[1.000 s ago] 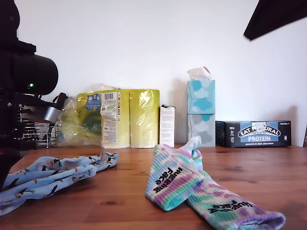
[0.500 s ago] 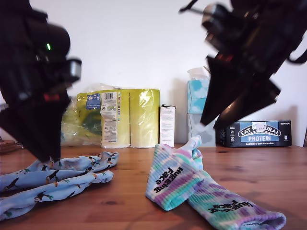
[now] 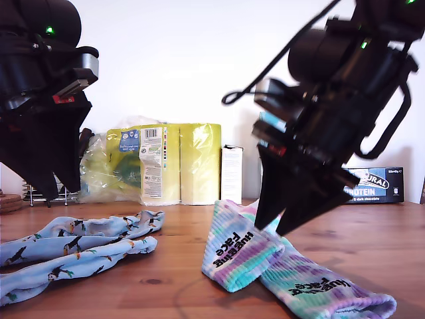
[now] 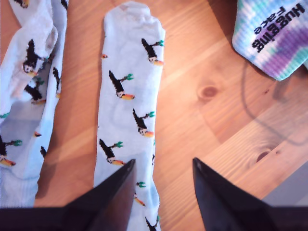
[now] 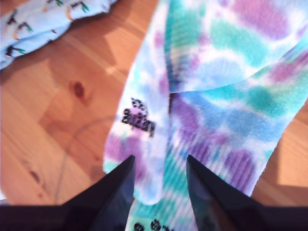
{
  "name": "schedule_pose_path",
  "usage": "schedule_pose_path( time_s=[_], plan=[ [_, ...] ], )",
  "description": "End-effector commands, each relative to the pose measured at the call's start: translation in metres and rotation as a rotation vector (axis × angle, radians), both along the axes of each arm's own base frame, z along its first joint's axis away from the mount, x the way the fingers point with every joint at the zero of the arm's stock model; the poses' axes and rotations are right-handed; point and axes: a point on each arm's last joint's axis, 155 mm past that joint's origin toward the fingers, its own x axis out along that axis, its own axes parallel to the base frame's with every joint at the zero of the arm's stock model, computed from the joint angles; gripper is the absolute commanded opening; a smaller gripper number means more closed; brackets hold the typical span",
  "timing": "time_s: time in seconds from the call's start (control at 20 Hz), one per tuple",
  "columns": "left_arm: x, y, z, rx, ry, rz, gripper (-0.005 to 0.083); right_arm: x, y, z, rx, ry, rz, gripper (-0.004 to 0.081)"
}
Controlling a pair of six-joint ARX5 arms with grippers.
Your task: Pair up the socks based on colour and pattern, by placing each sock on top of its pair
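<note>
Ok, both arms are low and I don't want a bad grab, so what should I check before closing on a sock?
1. My first gripper open, holding nothing: ok.
2. My second gripper open, holding nothing: ok.
3. First gripper centred over a bird sock: not ok, one fingertip is over it, the other over bare table.
4. Second gripper over the tie-dye socks: ok.
5. Tie-dye socks apart, so one lifts alone: not ok, they overlap.
6. Bird socks apart: ok in the first wrist view.

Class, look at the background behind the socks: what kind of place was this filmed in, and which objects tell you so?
Probably a home, perhaps a kitchen or dining table. A pack of paper rolls, a protein bar box and a wire rack stand along a white wall at the back of a wooden table.
</note>
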Motion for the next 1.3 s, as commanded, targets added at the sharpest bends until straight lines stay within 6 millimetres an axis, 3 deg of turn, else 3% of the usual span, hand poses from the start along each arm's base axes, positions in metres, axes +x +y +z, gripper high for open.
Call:
schedule_pose_path(
  time_s=[0.0,0.15,0.2,0.3,0.45,0.65,1.05,1.25],
  plan=[
    [-0.003,0.001,-0.002,0.003,0.009,0.001,0.0337,-0.002,0.007,-0.006,0.01,0.028,0.015,0.0307],
    [-0.005,0.001,-0.002,0.004,0.013,0.0,0.0337,-0.012,0.008,-0.016,-0.002,0.071,0.033,0.0283],
    [-0.004,0.001,-0.002,0.004,0.013,0.0,0.0337,-0.015,0.01,-0.016,-0.001,0.08,0.042,0.0208],
    [-0.004,0.001,-0.002,0.004,0.012,0.0,0.0337,-0.022,0.012,-0.014,-0.015,0.102,0.057,-0.0023],
    [-0.003,0.001,-0.002,0.002,0.008,0.0,0.0337,-0.029,0.01,-0.004,-0.055,0.148,0.063,-0.0013],
    [-0.003,0.001,-0.002,0.003,0.008,-0.001,0.0337,-0.015,-0.004,0.019,-0.188,0.118,0.037,-0.0013],
    [0.004,-0.002,0.0,-0.011,-0.025,-0.004,0.0337,0.014,-0.051,0.074,-0.536,-0.058,0.042,-0.0013],
    [0.007,-0.004,0.001,-0.016,-0.041,-0.01,0.0337,0.017,-0.074,0.088,-0.723,-0.132,0.086,-0.0013]
  ],
)
